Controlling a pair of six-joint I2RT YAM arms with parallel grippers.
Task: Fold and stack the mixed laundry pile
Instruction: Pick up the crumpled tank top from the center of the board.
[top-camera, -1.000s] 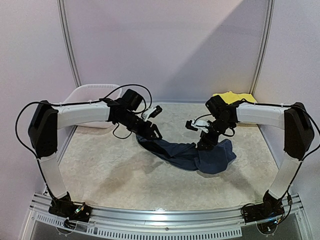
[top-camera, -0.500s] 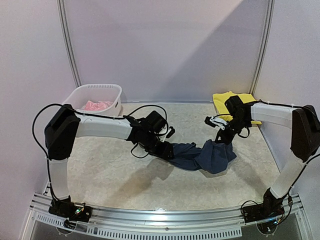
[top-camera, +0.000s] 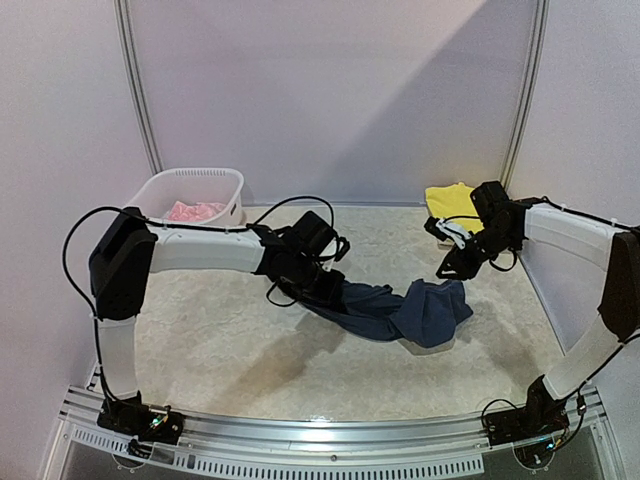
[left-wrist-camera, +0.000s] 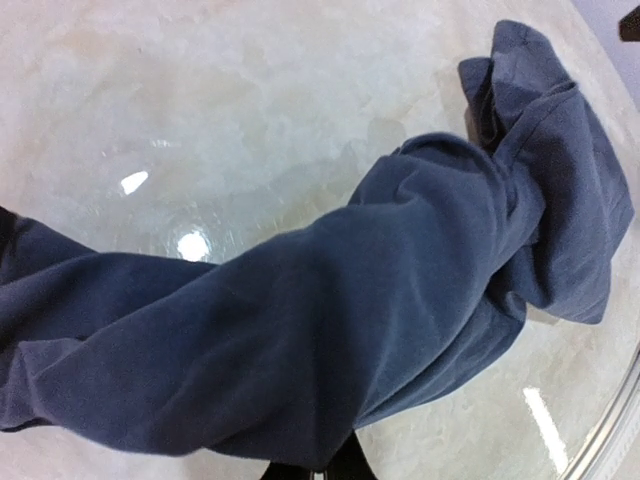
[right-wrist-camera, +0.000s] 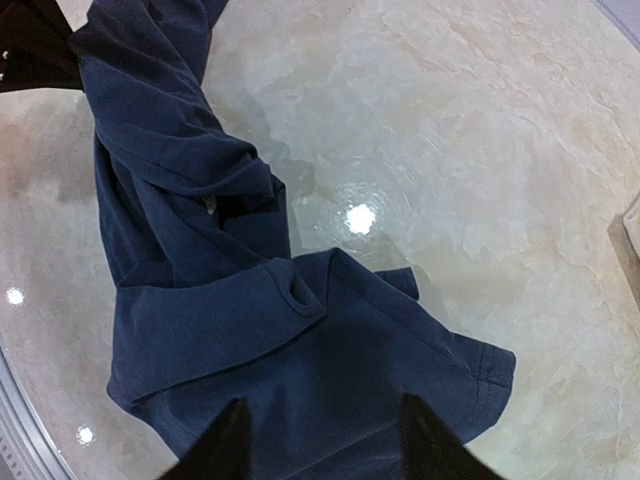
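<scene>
One garment is in hand: the spreading step before any fold. The left gripper (top-camera: 322, 283) is clamped partway along the navy garment (top-camera: 400, 312), which lies bunched and twisted near the middle of the table (top-camera: 220, 340). The right gripper (top-camera: 452, 266) hovers over its 3 o'clock end with fingers apart, holding nothing. As I judge it, the next move calls for the right gripper to drop, pinch a hem or corner, and then for both to pull apart so that the cloth lies flat.

At 10 o'clock the white basket (top-camera: 160, 195) holds the pink garment (top-camera: 192, 211); at 2 o'clock the yellow garment (top-camera: 450, 198) lies close behind the right wrist. Nothing blocks the pull, though the twist may resist.
</scene>
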